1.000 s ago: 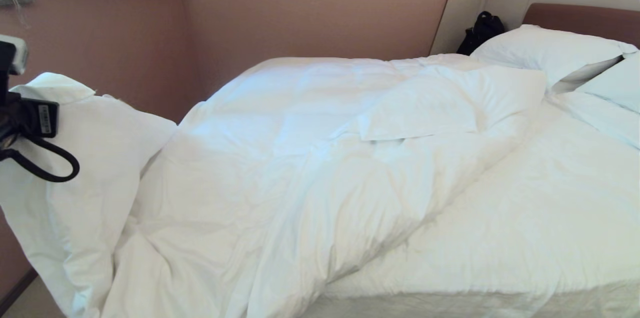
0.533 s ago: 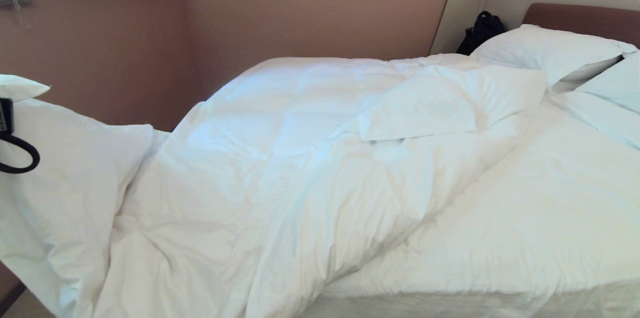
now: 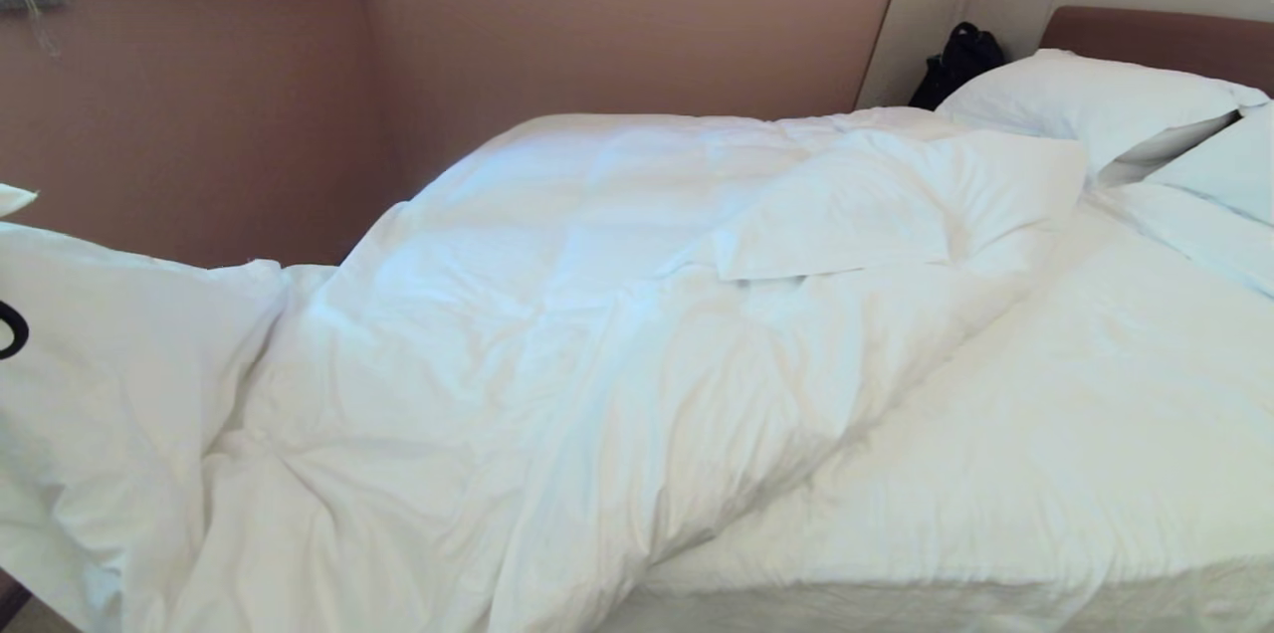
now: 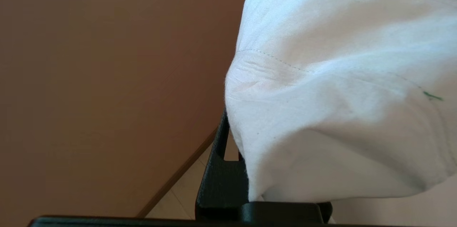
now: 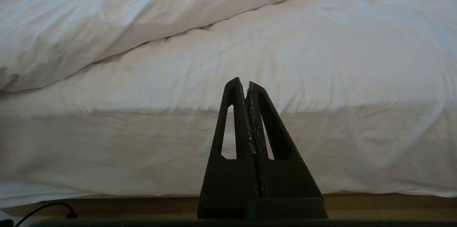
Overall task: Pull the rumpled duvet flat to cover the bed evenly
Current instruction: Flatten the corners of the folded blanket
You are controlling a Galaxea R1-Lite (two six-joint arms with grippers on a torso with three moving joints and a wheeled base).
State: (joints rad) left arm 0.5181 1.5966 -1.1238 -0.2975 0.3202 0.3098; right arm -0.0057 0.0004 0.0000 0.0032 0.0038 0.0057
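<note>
Big puffy white quilted duvet point(image 3: 617, 315) is lying bunched in a thick ridge on the wide low white-sheeted bed point(image 3: 1045, 434), nowhere near flat yet. It's heaped over the far, wall side and the foot end; the near side is showing only the thin white sheet. A folded-back flap point(image 3: 856, 215) is sitting on top near the two white pillows point(image 3: 1095, 101) by the brown padded headboard point(image 3: 1165, 36).

Black left gripper point(image 4: 235, 170) is clamped tight on a stitched corner of the duvet, holding it raised off the foot end at the head view's left edge, fabric draping over the fingers point(image 4: 219, 155). Black right gripper point(image 5: 248, 87) is sitting closed and empty, low beside the mattress's near side, looking parked.

Progress, by my read: early. Corner is grabbed and lifted, but spreading across the near half, unfolding the flap and evening the edges are all left.

Duvet's long axis is running diagonally, from the lifted foot corner up toward the pillows, ridge skewed to the wall side rather than squared to the bed. Black bag point(image 3: 955, 61) is sitting against the beige surround.
</note>
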